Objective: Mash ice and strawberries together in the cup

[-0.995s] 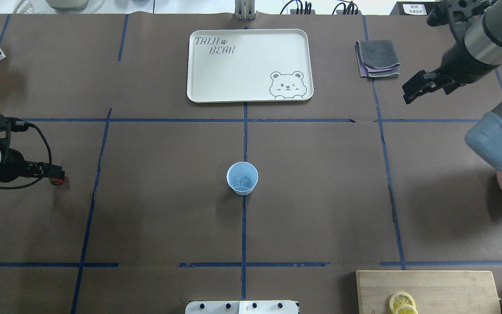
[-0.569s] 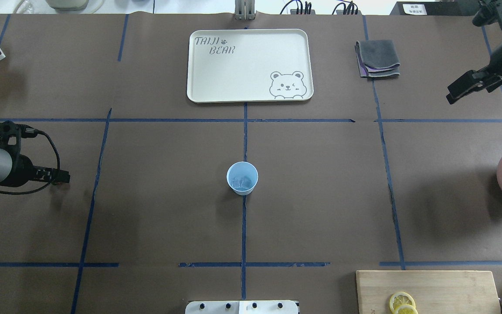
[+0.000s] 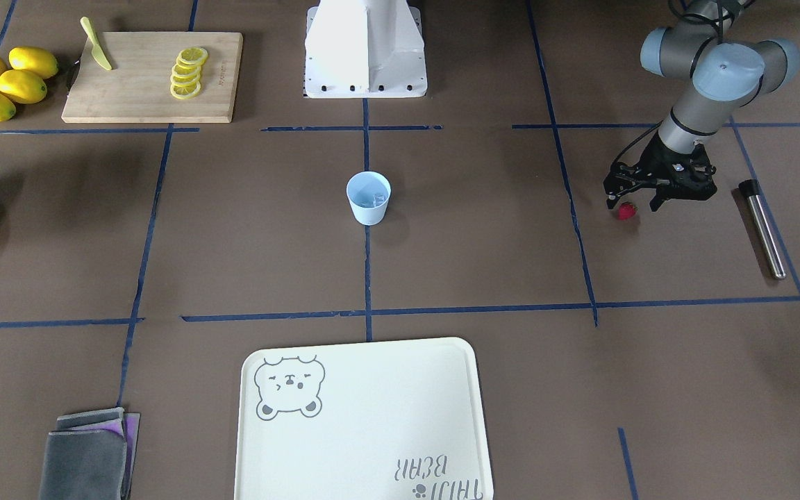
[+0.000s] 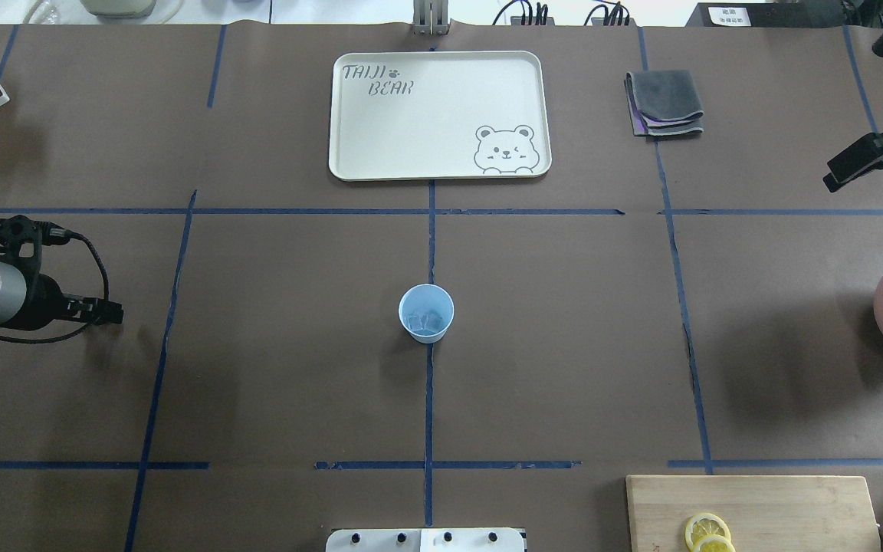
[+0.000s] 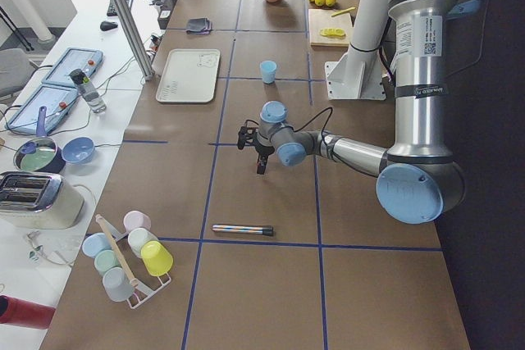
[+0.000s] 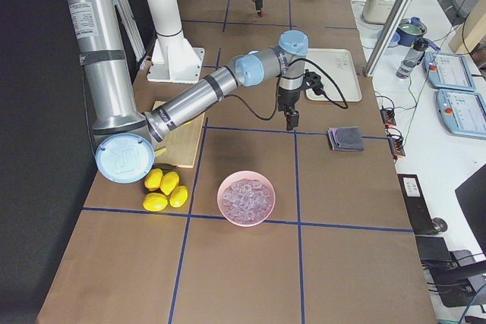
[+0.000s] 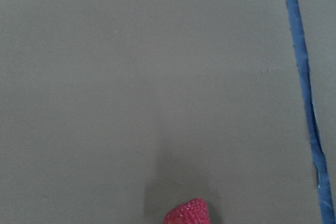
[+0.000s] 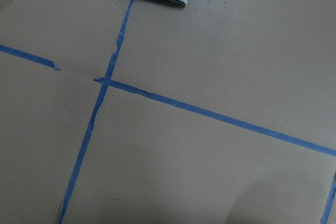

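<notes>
Left hand (image 3: pixel 630 205), fingers spread over the strawberry (image 3: pixel 626 211) on the surface (image 3: pixel 483 236), should centre, close gently, then carry it to the cup (image 3: pixel 369 201).

I'm working in a robotics lab dressed up as a mock kitchen. The table (image 4: pixel 296 383) is papered brown and gridded with blue tape (image 4: pixel 428 399), and a white pedestal (image 3: pixel 365 48) sits at top centre of the front view. Lemons (image 3: pixel 4 82) and a cutting board (image 3: pixel 143 90) lie upper left there. Along the left of the left-side view, a bench (image 5: pixel 123 47) holds blue-cased tablets (image 5: pixel 72 67) and a toaster (image 5: pixel 33 198).
</notes>
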